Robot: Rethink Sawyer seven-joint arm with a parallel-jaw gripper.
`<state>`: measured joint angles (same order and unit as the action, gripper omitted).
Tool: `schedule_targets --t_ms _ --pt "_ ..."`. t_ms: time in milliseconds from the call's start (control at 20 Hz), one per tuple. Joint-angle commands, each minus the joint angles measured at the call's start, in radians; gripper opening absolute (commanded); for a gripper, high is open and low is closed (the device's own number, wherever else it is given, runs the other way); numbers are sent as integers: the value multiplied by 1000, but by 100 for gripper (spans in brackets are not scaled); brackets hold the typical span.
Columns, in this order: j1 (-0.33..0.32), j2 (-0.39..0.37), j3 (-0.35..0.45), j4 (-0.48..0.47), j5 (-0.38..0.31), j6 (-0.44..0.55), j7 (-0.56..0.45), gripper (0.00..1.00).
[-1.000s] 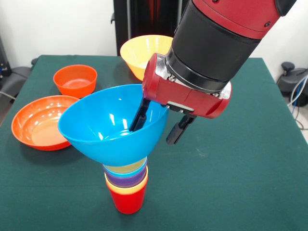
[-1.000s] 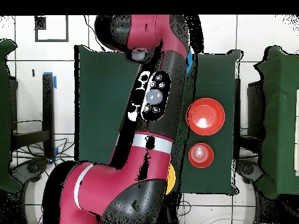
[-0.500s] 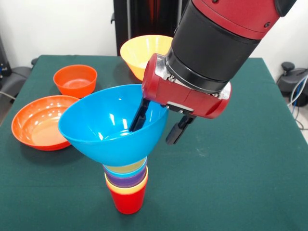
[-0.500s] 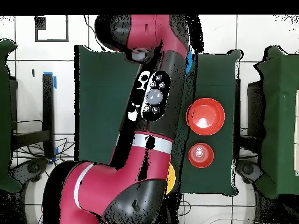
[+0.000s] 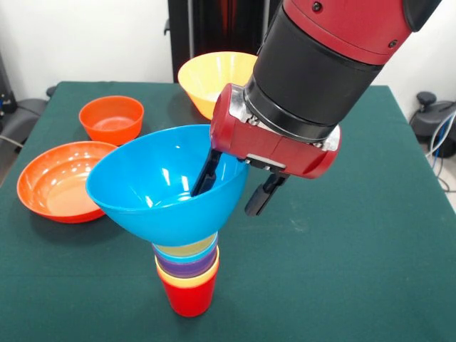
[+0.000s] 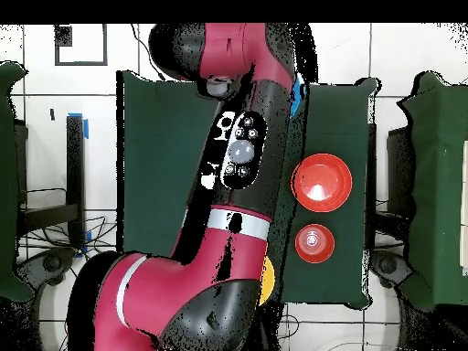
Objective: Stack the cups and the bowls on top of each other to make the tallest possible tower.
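Now straddling the rim of the blue bowl (image 5: 160,182) at frame centre: fingers (image 5: 234,184) spread widely, one inside the bowl, one outside lower right, seemingly just off the wall, though contact hard to judge. Bowl seated atop the stacked cups (image 5: 187,274), tower axis upright, directly lower left of the fingers. Remaining bowls lying upper left on the green surface (image 5: 356,249).

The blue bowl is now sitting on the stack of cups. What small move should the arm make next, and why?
Probably lift the end effector straight up. The blue bowl already rests on the stacked cups, and one finger is inside the rim, the other outside, apart from the wall. Sideways motion might tip the narrow tower.
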<state>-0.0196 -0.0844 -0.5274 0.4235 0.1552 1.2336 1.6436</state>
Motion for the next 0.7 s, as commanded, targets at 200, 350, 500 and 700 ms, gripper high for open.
schedule_targets --t_ms 200,350,500,700 --pt "5 42 79 36 -33 26 -31 100" --pt "5 44 79 32 -32 28 -30 100" --pt "4 43 78 33 -33 27 -31 100" --pt "4 46 75 28 -33 42 -34 100"
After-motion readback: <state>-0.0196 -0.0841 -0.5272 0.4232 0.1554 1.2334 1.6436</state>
